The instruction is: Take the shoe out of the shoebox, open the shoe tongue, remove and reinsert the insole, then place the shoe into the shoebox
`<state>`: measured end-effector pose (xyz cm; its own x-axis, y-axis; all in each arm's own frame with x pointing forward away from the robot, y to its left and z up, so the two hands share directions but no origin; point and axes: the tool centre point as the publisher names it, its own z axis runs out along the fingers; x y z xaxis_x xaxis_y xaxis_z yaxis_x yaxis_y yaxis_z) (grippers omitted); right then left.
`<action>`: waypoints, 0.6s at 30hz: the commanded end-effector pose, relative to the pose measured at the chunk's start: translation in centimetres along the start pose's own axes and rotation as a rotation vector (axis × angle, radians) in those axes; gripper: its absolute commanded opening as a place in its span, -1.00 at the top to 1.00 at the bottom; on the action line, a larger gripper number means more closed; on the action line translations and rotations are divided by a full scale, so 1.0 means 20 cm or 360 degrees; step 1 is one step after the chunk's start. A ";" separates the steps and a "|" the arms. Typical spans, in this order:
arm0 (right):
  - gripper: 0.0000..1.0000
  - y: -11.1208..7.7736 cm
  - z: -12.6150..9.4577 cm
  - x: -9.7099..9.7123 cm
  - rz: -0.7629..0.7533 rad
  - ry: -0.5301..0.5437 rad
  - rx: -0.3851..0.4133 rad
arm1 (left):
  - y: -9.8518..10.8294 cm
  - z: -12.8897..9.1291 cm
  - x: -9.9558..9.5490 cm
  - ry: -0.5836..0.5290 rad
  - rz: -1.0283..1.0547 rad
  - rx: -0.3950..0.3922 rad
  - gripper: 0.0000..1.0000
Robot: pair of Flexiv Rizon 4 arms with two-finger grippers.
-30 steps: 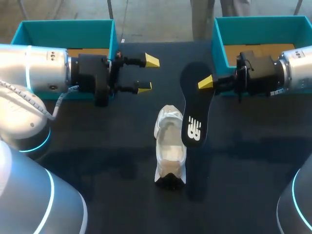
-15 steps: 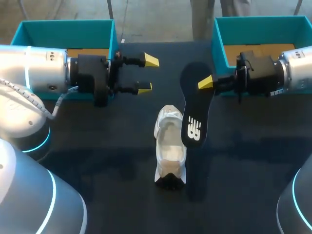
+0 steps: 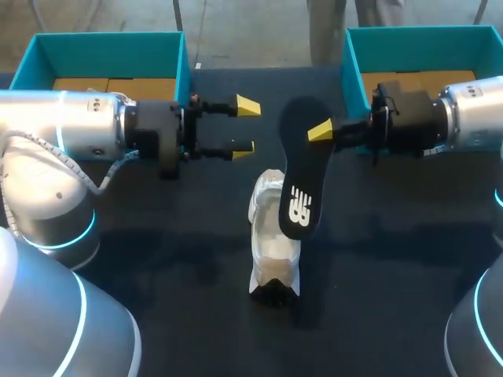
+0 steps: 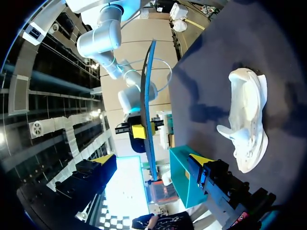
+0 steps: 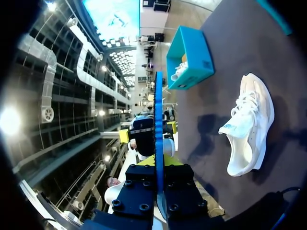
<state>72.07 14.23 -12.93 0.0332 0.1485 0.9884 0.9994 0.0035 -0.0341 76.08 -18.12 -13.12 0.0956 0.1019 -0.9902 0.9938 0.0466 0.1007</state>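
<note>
Head view shows our right hand (image 3: 314,132) closed on the black insole (image 3: 301,177), clamping it near one end, with one yellow fingertip showing on the face turned to us. The insole is held out level by that hand, and its printed end overlaps the opening of the white shoe (image 3: 271,251). The two do not touch. The shoe stands on its sole on the dark tabletop (image 3: 157,236), below the gap between our two hands and held by neither.

Our left hand (image 3: 245,126) is open, its fingers spread with nothing between them, and it faces the right hand across that gap. From the left wrist, the insole appears edge-on ahead of the spread fingers, and the shoe lies off to one side. From the right wrist, the insole runs edge-on straight out between that hand's fingers.

One teal shoebox (image 3: 106,47) sits behind the left hand's wrist, and another shoebox (image 3: 416,39) sits behind the right hand's.
</note>
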 end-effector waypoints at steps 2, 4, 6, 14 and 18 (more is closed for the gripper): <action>1.00 0.02 0.07 -0.01 0.0000 0.0012 0.0023 | 0.03 0.05 0.02 -0.0035 0.0009 0.0002 -1.00; 1.00 0.01 0.10 -0.01 0.0003 0.0014 0.0037 | 0.03 0.07 0.02 -0.0046 0.0010 0.0003 -1.00; 1.00 0.02 0.12 -0.01 0.0006 0.0014 0.0046 | 0.03 0.08 0.03 -0.0067 0.0005 -0.0006 -1.00; 1.00 0.05 0.16 -0.02 0.0005 0.0029 0.0060 | 0.03 0.13 0.05 -0.0107 -0.0044 -0.0016 -0.45; 1.00 0.05 0.16 -0.02 0.0002 0.0037 0.0056 | 0.03 0.15 0.05 -0.0124 -0.0062 -0.0025 -0.25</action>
<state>72.76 16.88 -13.54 0.0351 0.1283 0.9911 0.9986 0.0359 -0.0400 76.81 -20.29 -14.11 0.0591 0.0284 -0.9978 0.9964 0.0589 0.0607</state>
